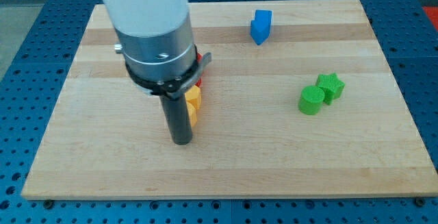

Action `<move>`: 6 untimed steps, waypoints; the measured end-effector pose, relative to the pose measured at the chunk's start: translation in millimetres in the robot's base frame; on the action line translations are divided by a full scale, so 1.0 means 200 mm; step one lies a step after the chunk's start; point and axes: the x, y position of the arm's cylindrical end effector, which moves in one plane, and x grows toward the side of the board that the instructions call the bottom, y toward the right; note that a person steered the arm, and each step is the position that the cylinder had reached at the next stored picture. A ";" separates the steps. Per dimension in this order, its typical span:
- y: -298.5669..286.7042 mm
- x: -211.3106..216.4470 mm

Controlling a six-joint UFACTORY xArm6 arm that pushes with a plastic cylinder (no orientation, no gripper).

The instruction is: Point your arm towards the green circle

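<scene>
The green circle (pixel 311 100), a short cylinder, stands at the view's right on the wooden board (pixel 274 148). A green star (pixel 331 86) touches it on its upper right. My tip (pixel 181 140) rests on the board left of centre, far to the left of the green circle. A yellow block (pixel 194 103) sits just right of the rod, touching or nearly touching it. A sliver of a red block (pixel 200 58) shows behind the arm; its shape is hidden.
A blue block (pixel 261 26) of irregular shape stands near the view's top, right of centre. The arm's white and grey body (pixel 150 25) covers the board's upper left. A blue perforated table (pixel 20 80) surrounds the board.
</scene>
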 end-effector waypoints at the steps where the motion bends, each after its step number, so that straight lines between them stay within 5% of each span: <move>1: 0.19 0.01; 4: 0.91 -0.05; 6: 1.12 -0.16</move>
